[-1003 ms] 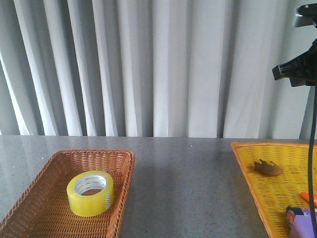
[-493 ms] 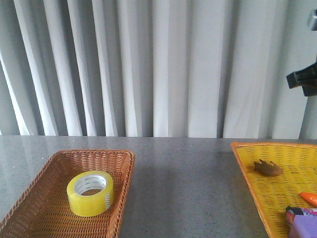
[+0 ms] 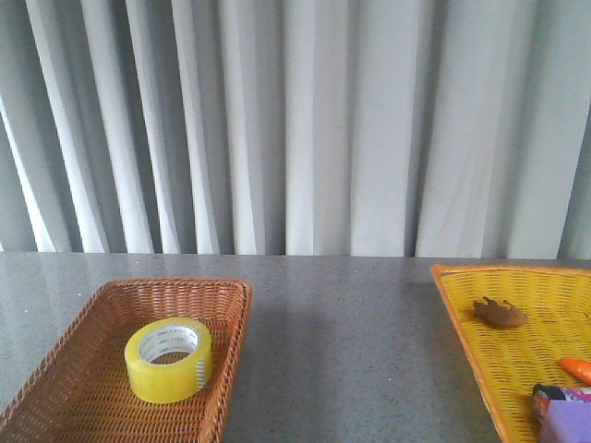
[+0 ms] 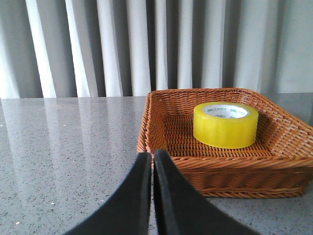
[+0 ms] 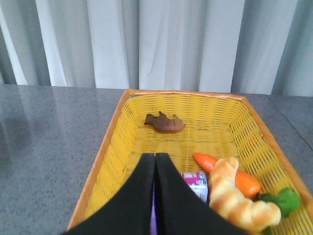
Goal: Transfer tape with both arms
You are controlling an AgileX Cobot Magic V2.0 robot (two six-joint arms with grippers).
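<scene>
A: Change from a second ago: the black arm that crossed the upper right of the front view is gone.

B: Tape [image 3: 168, 359] lies flat in the brown wicker basket [image 3: 55, 369] on the grey table [image 3: 342, 351], curtains [image 3: 305, 120] behind.

A: Left gripper [image 4: 152, 161] clenched, empty, outside that basket; right gripper [image 5: 155, 164] pinched together over the yellow basket [image 5: 112, 147].

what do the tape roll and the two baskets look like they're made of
Tape: glossy translucent yellow plastic film on a white core, probably cardboard.
Brown basket: woven wicker or rattan, judging by the visible strands, slight sheen.
Yellow basket: fine open mesh weave, orange rim; possibly plastic.
</scene>
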